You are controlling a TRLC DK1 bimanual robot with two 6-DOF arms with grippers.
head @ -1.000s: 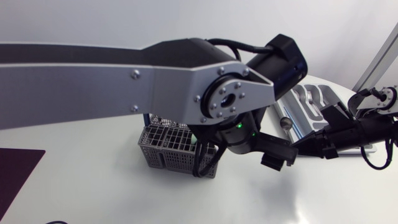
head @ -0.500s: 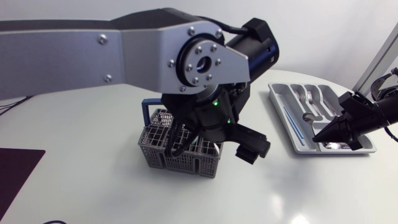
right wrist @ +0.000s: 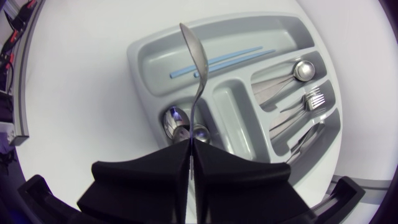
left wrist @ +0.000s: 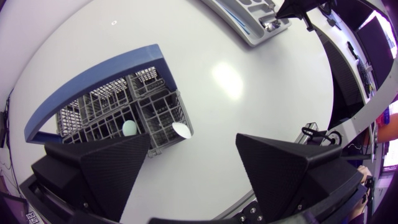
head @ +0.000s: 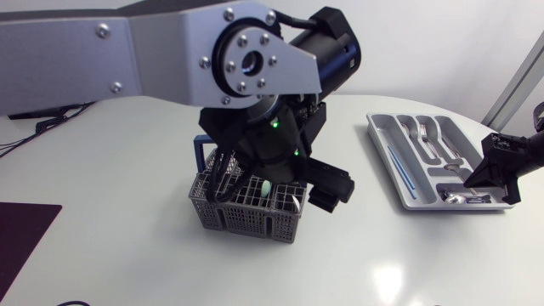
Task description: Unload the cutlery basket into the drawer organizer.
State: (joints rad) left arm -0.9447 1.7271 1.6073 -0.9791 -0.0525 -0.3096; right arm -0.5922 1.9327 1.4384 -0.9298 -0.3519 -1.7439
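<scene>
Your right gripper [right wrist: 189, 152], fingers clamped together on one end of a slim steel cutlery piece [right wrist: 198, 81], holds it over the drawer organizer [right wrist: 140, 56] at the table's right. The piece crosses a divider, so if you release it here it may straddle two compartments. Your left gripper [left wrist: 193, 140] hangs with fingers apart above the cutlery basket [left wrist: 152, 115], left of the organizer.

The grey mesh cutlery basket [head: 223, 214], blue-handled, stands upright near the table's middle, with a pale green piece [left wrist: 129, 128] and a white tip [left wrist: 181, 130] showing in its cells. The grey drawer organizer [head: 384, 151] lies flat by the table's right edge, holding blue sticks [right wrist: 217, 62], forks [right wrist: 313, 99] and spoons [right wrist: 297, 71]. A steel cutlery piece [right wrist: 196, 68] stands pinched in the right gripper [right wrist: 189, 144] above it.
</scene>
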